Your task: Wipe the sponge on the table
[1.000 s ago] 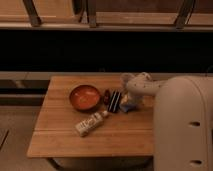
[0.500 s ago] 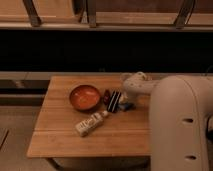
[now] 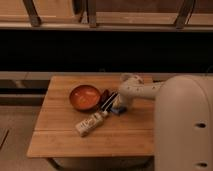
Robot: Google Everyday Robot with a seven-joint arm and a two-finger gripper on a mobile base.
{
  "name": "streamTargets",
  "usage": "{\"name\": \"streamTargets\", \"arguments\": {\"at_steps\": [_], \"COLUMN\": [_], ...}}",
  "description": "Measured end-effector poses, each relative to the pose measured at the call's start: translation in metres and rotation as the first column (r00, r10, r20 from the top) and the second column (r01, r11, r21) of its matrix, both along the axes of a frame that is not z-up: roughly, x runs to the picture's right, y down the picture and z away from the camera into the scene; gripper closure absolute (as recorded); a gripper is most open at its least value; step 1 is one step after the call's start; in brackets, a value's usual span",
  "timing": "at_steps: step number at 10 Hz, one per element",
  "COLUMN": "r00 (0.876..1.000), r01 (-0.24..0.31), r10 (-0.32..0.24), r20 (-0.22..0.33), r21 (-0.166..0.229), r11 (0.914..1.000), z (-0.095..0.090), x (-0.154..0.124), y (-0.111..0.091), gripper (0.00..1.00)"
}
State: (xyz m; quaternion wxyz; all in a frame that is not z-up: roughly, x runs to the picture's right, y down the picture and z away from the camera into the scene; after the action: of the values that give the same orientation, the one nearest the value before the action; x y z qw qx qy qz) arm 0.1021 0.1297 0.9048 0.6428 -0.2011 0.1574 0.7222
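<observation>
The wooden plank table (image 3: 65,140) fills the middle of the camera view. A small pale-blue sponge (image 3: 118,110) lies on it, right of the orange bowl, mostly covered by the arm's end. My gripper (image 3: 114,102) reaches in from the right and is down at the sponge. The white arm (image 3: 142,91) hides the back right part of the table.
An orange bowl (image 3: 84,96) stands left of the gripper. A tan-and-white bottle lies in front of the bowl. The robot's large white body (image 3: 185,125) blocks the right side. A dark bench runs behind the table.
The arm has shifted slightly left over the table, with the gripper staying low at the sponge. Bowl and bottle have not moved.
</observation>
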Motion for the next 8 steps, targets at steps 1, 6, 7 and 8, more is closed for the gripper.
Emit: {"name": "streamTargets", "arguments": {"at_steps": [1,6,7,8], "r00": [1.000,0.983,0.973,0.965], "r01": [0.015,0.042,0.043,0.048], "r10": [-0.015,-0.063,-0.062,-0.063], "r20": [0.008,-0.173,-0.220,-0.253], "r21": [-0.025,-0.121,-0.094,-0.064], "r11": [0.9996,0.9918,0.9946,0.9968], "z": [-0.012,-0.031,-0.028,-0.027], "x": [-0.003,0.069,0.084,0.093], "y": [0.017,0.068,0.052,0.034], "gripper": [1.00,1.00,1.00,1.00]}}
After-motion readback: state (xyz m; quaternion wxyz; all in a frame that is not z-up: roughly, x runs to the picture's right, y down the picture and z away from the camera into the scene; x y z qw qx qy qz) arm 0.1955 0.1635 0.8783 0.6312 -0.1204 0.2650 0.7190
